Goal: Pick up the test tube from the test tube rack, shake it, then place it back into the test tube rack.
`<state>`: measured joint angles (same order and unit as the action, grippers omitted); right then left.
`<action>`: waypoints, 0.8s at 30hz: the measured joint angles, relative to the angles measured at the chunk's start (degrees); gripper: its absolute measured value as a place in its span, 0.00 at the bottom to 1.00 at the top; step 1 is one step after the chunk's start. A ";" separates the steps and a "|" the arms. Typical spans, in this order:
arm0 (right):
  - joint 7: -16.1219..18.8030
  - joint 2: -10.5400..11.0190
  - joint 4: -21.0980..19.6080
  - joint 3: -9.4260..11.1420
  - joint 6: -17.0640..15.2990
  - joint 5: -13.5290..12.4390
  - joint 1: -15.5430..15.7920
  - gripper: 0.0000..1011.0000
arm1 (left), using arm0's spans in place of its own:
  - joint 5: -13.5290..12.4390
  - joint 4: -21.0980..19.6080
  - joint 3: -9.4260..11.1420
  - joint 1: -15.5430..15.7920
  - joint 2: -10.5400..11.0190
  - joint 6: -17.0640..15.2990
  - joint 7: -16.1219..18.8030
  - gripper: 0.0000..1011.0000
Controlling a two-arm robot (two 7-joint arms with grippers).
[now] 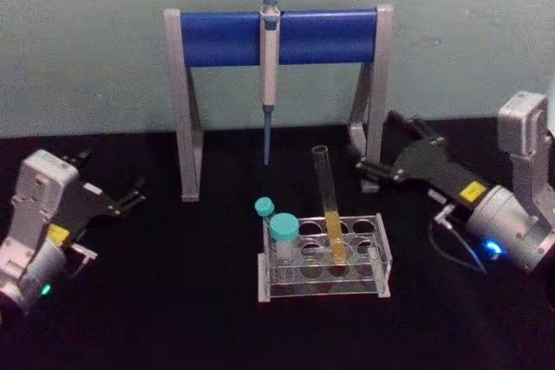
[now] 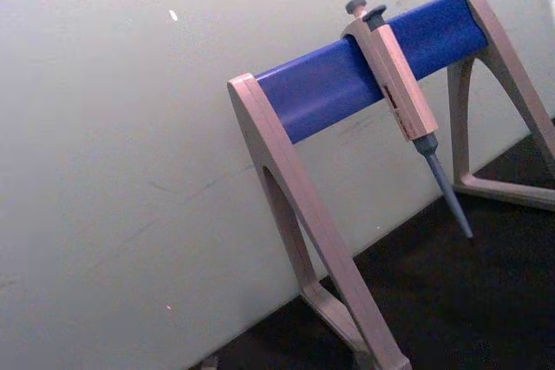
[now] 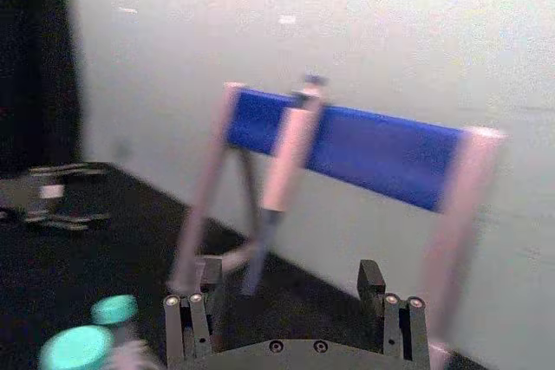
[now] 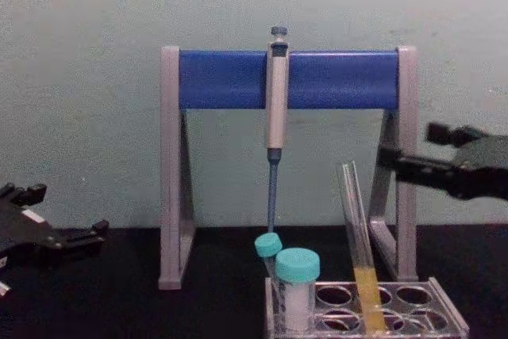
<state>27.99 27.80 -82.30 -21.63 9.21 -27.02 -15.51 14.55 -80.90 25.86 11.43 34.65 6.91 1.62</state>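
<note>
1. Test tube: long, thin, clear glass, no cap, yellow liquid in lower part. Stands in the test tube rack, leaning a bit, top well above rack.
2. Rack: low clear plastic, rows of round holes on top.
3. Count: 1 long tube, 2 teal-capped tubes w/ white contents at rack's left end, 1 rack, 1 pipette stand behind rack, 1 pipette hanging from stand's blue bar, tip down.
4. Right gripper: right of rack and behind it, near stand's right leg, raised off the surface per chest view. Fingers spread apart, nothing between them, not touching tube.
5. Left gripper: well left of rack, low over the surface, fingers parted, holding nothing.
6. Surface: black table, matte. Rack sits near its middle, stand farther back.
7. Room: plain pale grey-green wall right behind stand. Left wrist view shows the wall, stand and pipette at a tilt.
</note>
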 joint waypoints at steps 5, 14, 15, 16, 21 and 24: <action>-10.42 -0.34 -4.06 3.00 -4.24 3.80 3.49 0.99 | 0.00 0.00 0.00 0.00 0.00 0.00 0.00 0.99; -19.33 -2.41 -3.23 4.80 -14.04 7.32 5.16 0.99 | 0.00 0.00 0.00 0.00 0.00 0.00 0.00 0.99; -19.71 -2.86 -2.45 5.10 -14.85 7.32 5.25 0.99 | 0.00 0.00 0.00 0.00 0.00 0.00 0.00 0.99; -19.71 -2.86 -2.45 5.10 -14.85 7.32 5.25 0.99 | 0.00 0.00 0.00 0.00 0.00 0.00 0.00 0.99; -19.87 -3.98 -0.77 5.99 -16.62 7.29 5.35 0.99 | 0.00 0.00 0.00 0.00 0.00 0.00 0.00 0.99; -19.54 -4.36 -0.22 6.52 -16.80 7.16 5.37 0.99 | 0.00 0.00 0.00 0.00 0.00 0.00 0.00 0.99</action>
<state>8.45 23.44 -82.52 -15.10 -7.59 -19.86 -10.13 14.55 -80.90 25.86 11.43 34.65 6.91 1.62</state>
